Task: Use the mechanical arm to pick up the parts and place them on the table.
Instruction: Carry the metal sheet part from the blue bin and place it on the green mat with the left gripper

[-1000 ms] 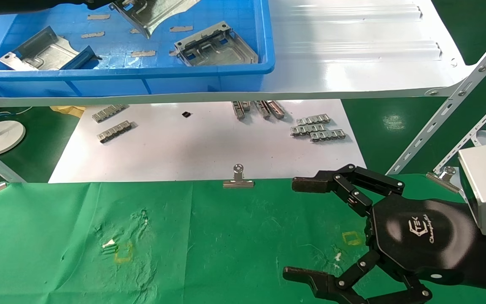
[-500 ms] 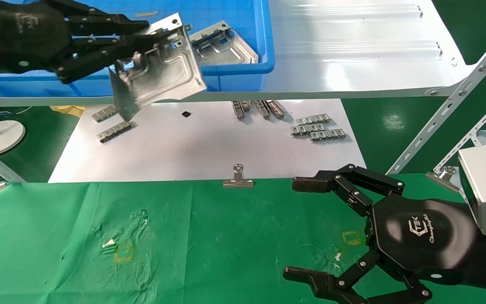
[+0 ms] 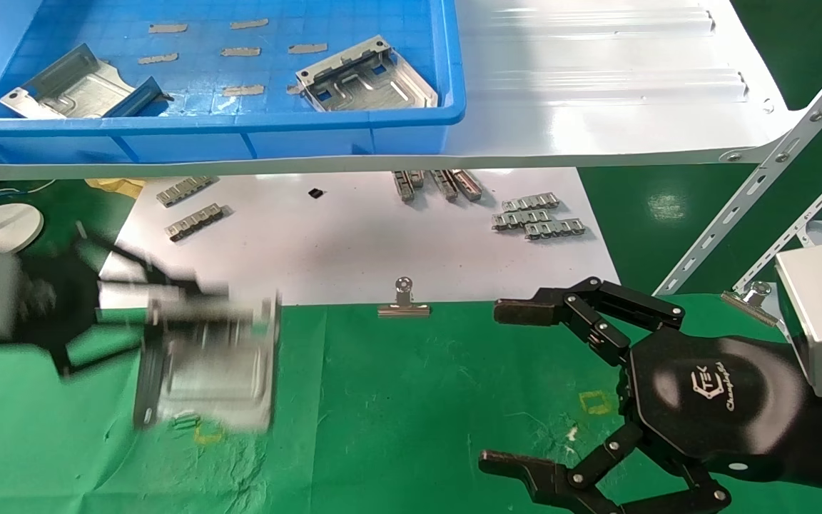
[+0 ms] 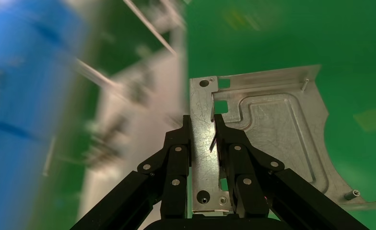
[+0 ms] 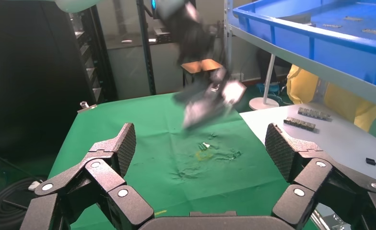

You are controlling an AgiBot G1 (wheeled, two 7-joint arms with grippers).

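My left gripper (image 3: 168, 321) is shut on a silver plate (image 3: 218, 371) and holds it well above the left side of the green cloth table (image 3: 397, 400), over a yellow square mark (image 3: 207, 432). In the left wrist view the fingers (image 4: 203, 122) pinch the plate's (image 4: 272, 129) folded edge. Two more silver plates (image 3: 364, 75) (image 3: 72, 89) lie in the blue bin (image 3: 240, 121). My right gripper (image 3: 511, 389) is open and empty, high over the cloth's right side. It is also open in the right wrist view (image 5: 201, 148), where the carried plate (image 5: 210, 103) shows farther off.
The bin stands on a glossy white shelf (image 3: 596, 93). Below it a white sheet (image 3: 354, 243) carries small grey toothed strips (image 3: 539, 218). A binder clip (image 3: 402, 300) holds the cloth's far edge. Another yellow mark (image 3: 595, 403) lies by the right gripper.
My left gripper has carried the plate out of the bin, down and toward me to the left of the green cloth. The right arm has not moved.
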